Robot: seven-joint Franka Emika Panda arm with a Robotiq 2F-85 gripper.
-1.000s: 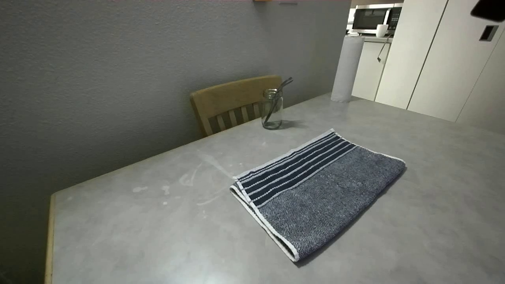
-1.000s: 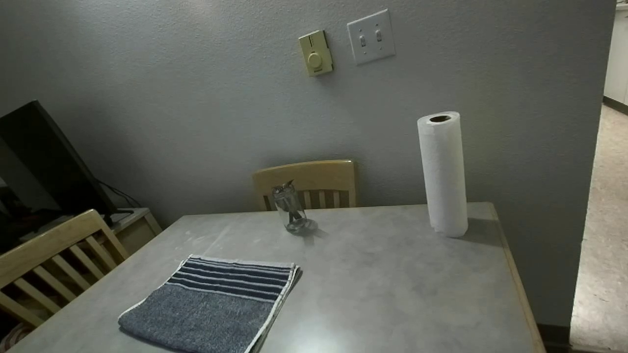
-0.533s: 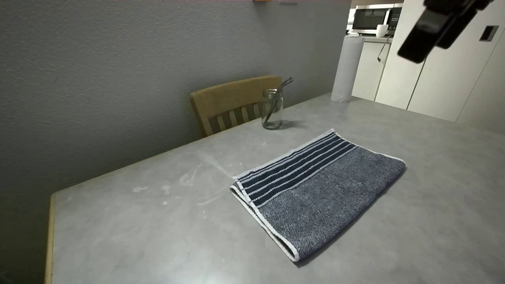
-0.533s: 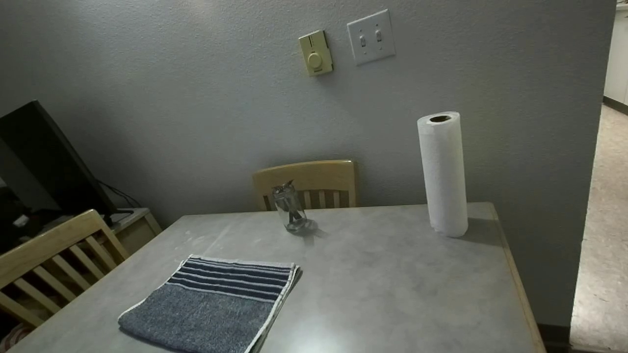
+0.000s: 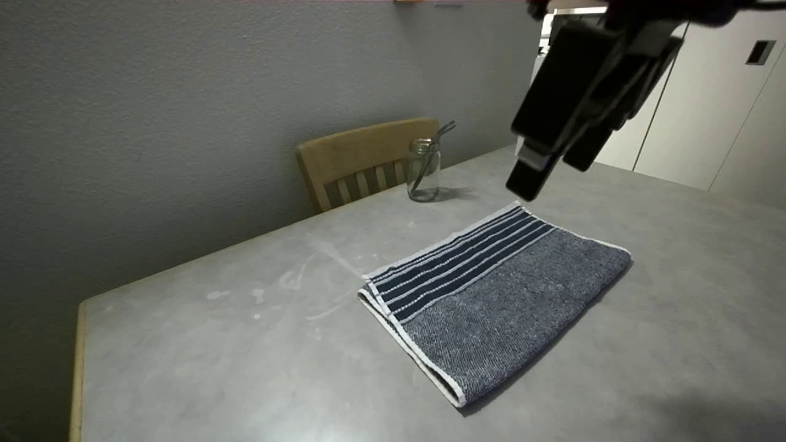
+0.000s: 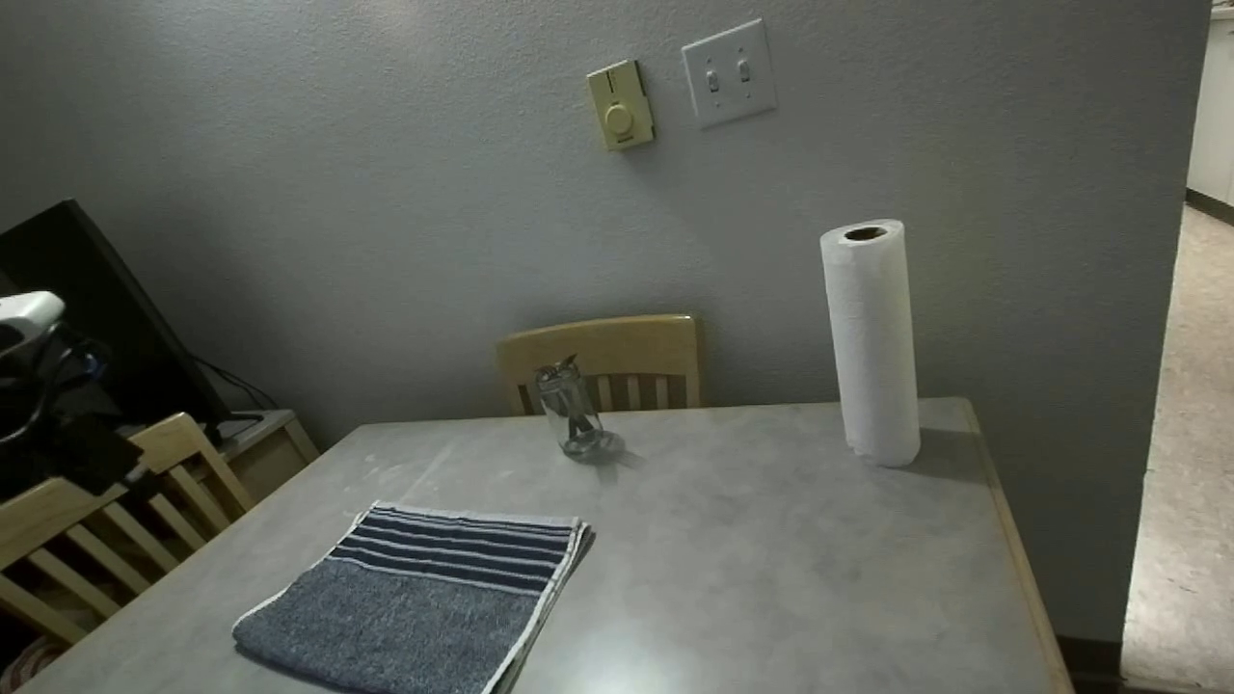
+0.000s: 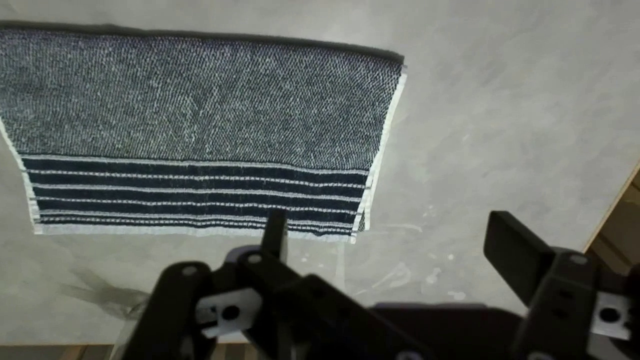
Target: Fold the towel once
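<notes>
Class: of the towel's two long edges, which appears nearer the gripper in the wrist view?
The white-hemmed striped edge: it shows behind a fingertip of the gripper, while the plain edge, without stripes, lies farther off.

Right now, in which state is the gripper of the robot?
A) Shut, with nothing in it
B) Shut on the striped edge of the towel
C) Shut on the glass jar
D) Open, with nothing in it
D: in the wrist view the two fingers of the gripper stand wide apart with nothing held between them, while the towel lies on the table.
</notes>
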